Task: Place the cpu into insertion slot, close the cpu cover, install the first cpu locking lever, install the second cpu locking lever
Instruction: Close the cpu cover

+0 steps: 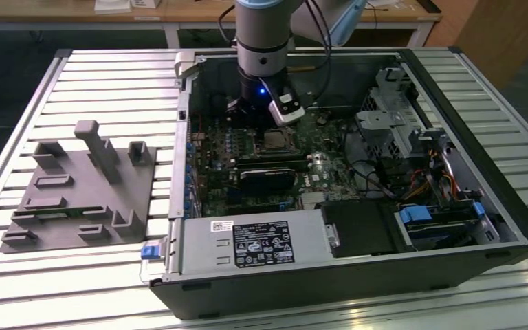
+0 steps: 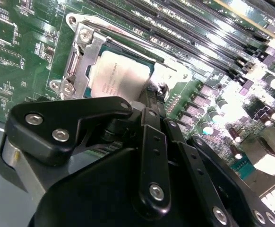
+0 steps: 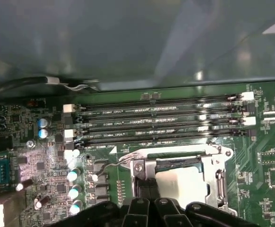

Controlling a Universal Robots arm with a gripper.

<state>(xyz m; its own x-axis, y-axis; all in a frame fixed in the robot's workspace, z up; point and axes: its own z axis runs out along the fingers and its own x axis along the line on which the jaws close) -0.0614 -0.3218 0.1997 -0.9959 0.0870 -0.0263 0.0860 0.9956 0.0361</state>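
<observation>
The cpu (image 2: 121, 75) sits in the insertion slot (image 3: 175, 164) — cpu cover (image 2: 83, 59) down.

Exterior view: high, off the arm, angled steeply down into the open computer case (image 1: 356, 271) on the slatted table (image 1: 108, 75). Whole case in frame, arm (image 1: 262, 41) at upper centre. Both wrist views: very close to the green motherboard (image 2: 14, 61), looking past the gripper (image 2: 149, 99). Both wrist views share the cpu (image 2: 121, 73) and the long memory slots (image 2: 189, 33) beside it, seen from different angles. The first wrist view takes in more board.
</observation>
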